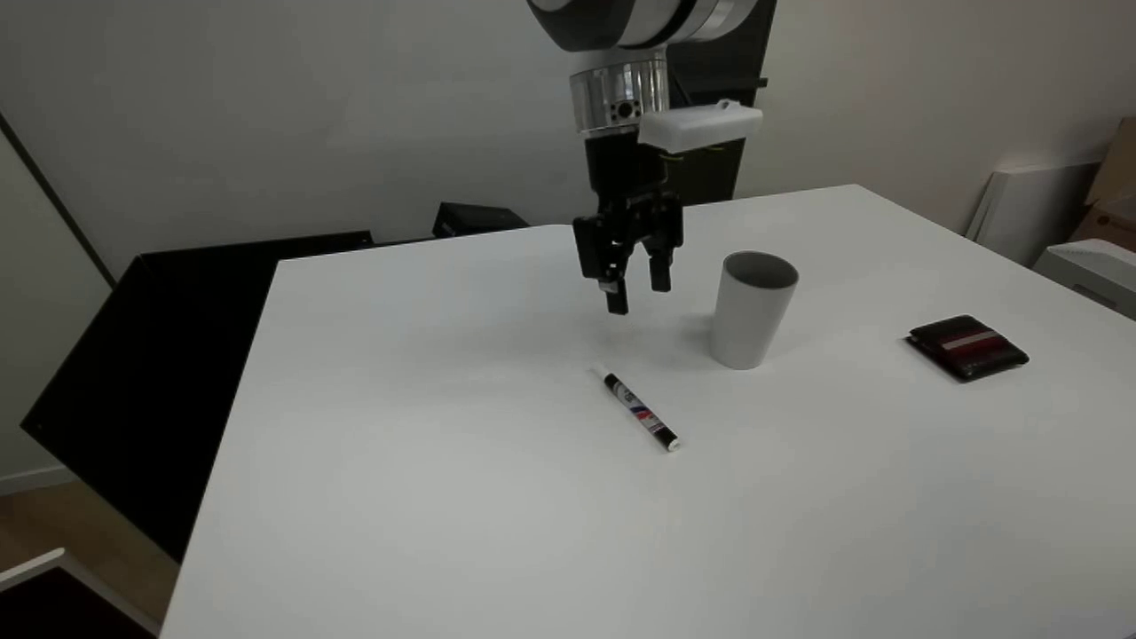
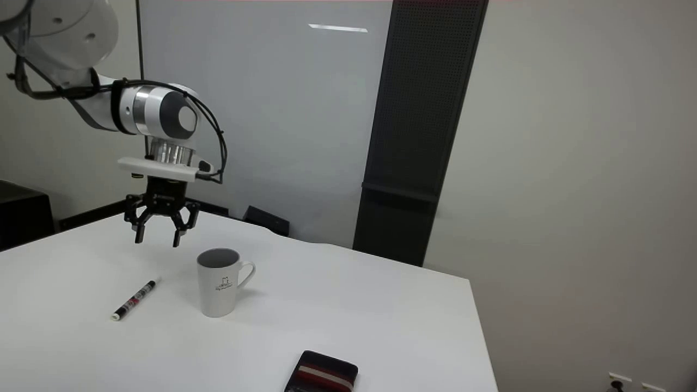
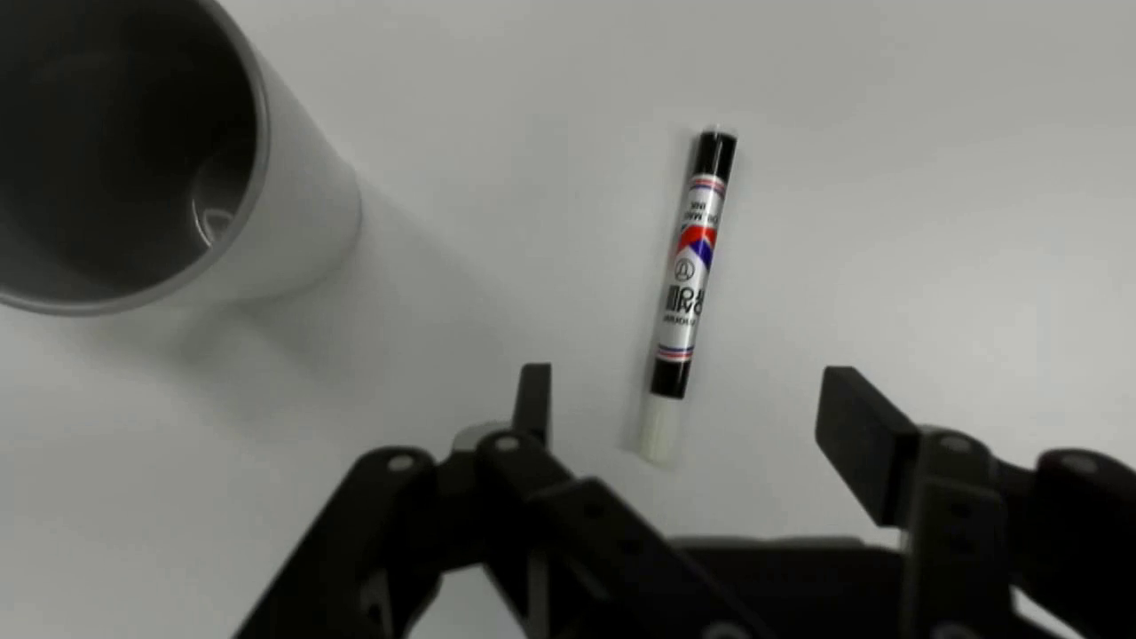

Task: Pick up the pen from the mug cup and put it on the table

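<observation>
One mug cup (image 3: 311, 195) cropped, wrist view; pen (image 1: 637, 408) on table (image 1: 426, 497), tip faint; tool (image 2: 158, 238) spread wide, empty

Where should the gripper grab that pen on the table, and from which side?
Probably around the labelled middle of the pen, from straight above. It lies flat on the table, apart from the mug cup, so the open gripper could close across its thin, straight barrel.
</observation>
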Action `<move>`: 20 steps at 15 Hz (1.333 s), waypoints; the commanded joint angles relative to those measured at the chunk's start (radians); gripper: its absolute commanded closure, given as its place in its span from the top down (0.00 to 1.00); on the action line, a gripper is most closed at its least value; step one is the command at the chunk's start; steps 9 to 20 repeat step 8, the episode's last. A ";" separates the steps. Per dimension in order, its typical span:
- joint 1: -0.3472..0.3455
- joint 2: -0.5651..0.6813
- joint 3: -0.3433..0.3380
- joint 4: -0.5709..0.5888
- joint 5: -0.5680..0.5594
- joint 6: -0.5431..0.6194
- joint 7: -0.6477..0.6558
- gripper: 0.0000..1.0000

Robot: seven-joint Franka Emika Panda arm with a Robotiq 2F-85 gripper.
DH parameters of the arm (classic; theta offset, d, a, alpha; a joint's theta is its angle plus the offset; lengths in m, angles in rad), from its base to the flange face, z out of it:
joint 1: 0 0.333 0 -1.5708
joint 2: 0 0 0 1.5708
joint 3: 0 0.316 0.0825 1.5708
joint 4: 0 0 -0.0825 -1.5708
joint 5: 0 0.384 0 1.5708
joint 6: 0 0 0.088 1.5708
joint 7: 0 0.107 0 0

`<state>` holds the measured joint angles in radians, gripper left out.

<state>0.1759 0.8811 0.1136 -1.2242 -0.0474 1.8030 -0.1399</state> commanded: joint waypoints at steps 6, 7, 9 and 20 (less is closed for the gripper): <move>0.016 0.001 -0.029 0.002 0.009 0.158 0.178 1.00; 0.017 0.001 -0.031 0.002 0.009 0.162 0.184 1.00; 0.018 0.001 -0.032 0.001 0.009 0.163 0.188 1.00; 0.018 0.001 -0.032 0.001 0.009 0.163 0.188 1.00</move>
